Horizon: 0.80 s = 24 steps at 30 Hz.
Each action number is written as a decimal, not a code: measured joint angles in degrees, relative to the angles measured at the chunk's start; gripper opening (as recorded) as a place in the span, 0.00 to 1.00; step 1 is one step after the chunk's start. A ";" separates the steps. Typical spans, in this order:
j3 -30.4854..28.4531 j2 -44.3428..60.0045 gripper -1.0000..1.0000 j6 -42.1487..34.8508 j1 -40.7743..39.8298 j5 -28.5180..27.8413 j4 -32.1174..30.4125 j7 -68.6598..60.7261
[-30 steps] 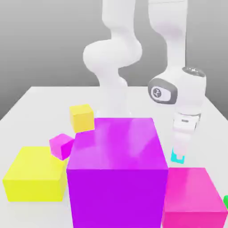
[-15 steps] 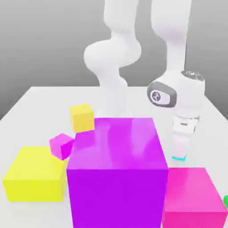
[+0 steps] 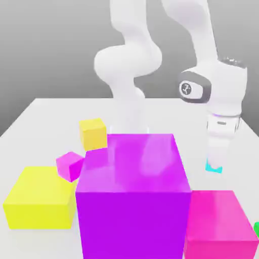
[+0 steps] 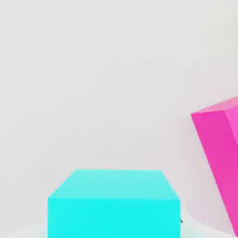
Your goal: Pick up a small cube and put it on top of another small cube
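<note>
The small cube (image 3: 214, 169), tiny and cyan, hangs at the tips of my gripper (image 3: 214, 165), which is shut on it just above the white table at the exterior view's right. The hand view has the small cube (image 4: 114, 202) close up, with bare table beyond it. A small yellow cube (image 3: 93, 133) sits behind the big purple cube (image 3: 134, 195), toward the exterior view's left. A small magenta cube (image 3: 69, 166) rests beside the purple cube's left face.
A big magenta cube (image 3: 218, 225) stands just in front of and below the gripper; its face (image 4: 221, 153) also appears in the hand view. A big yellow cube (image 3: 39, 198) sits front left. A bit of something green (image 3: 256, 228) pokes in at the right edge.
The fingers shut on the cyan cube. The hand then rose a little and shifted toward the exterior view's right, carrying the cube.
</note>
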 joint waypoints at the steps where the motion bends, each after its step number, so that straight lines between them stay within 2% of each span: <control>1: -0.99 -1.12 0.00 -2.22 -0.84 -0.30 1.31 -2.11; 9: -10.64 -11.46 0.00 -20.84 -9.47 -4.76 10.72 -18.04; 20: -25.46 -32.23 0.00 -47.44 -21.59 -7.92 14.65 -40.50; 24: -28.46 -31.86 0.00 -42.17 -22.60 -8.66 9.17 -42.39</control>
